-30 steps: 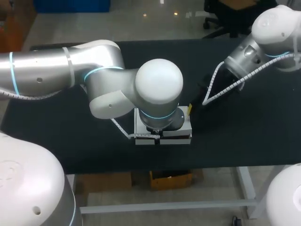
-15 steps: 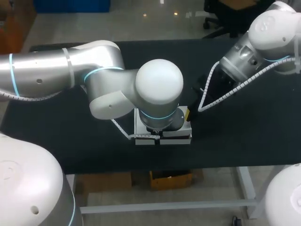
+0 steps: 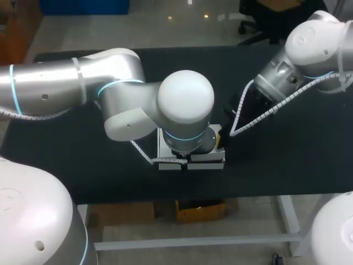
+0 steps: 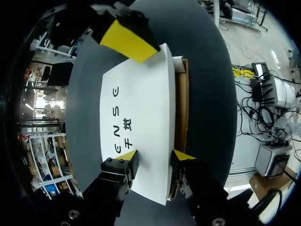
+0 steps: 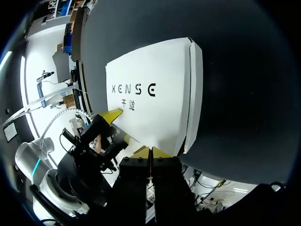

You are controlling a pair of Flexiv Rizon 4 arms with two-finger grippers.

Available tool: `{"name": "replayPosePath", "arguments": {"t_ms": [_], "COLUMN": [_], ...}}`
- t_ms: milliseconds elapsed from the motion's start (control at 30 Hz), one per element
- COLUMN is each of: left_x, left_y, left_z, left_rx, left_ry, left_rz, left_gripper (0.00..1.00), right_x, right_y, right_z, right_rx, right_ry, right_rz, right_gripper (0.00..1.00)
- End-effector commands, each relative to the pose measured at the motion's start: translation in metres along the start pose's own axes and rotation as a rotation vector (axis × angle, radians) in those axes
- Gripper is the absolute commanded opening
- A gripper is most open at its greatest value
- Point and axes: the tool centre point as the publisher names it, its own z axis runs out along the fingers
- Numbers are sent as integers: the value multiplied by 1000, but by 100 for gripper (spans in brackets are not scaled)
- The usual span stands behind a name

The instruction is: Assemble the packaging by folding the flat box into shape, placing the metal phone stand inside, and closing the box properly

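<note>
Since its lid (image 4: 141, 108) lies flat with the printed side up, the white box (image 3: 209, 158) looks folded and all but closed. It sits on the black table (image 3: 287, 160) near the middle, toward the near edge. No view sees into the box, so I cannot tell whether the phone stand is inside.

Along one long side of the lid a brown strip (image 4: 181, 103) of cardboard shows, which I judge to be a side not yet fully tucked. The left gripper (image 4: 155, 157) hangs over the box with its fingers apart and grips nothing. One yellow tip is on the lid and the other is over the brown strip, a placing that suits pressing the lid down along that side. The right gripper (image 5: 151, 151) has its two tips closed together and empty, set against the box's right end, likely to steady it or push that end home.

From above, the left arm (image 3: 127, 105) covers much of the box and all of its own gripper, while the right arm (image 3: 300, 49) comes in from the far right. Only the left wrist view shows the brown strip. Only the right wrist view shows the two tips pressed together.
</note>
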Motion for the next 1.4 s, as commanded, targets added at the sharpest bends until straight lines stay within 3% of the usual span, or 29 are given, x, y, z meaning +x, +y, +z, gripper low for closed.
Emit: {"name": "replayPosePath", "arguments": {"t_ms": [33, 1400], "left_x": [2, 3], "left_y": [-1, 10], "left_z": [0, -11], "left_rx": [-2, 15], "left_ry": [-4, -4], "left_rz": [0, -7], "left_gripper": [46, 49], "right_x": [-4, -13], "right_y": [3, 4], "right_z": [1, 7], "right_rx": [9, 18], "right_ry": [9, 24], "right_rz": [1, 23], "right_gripper": [0, 0]}}
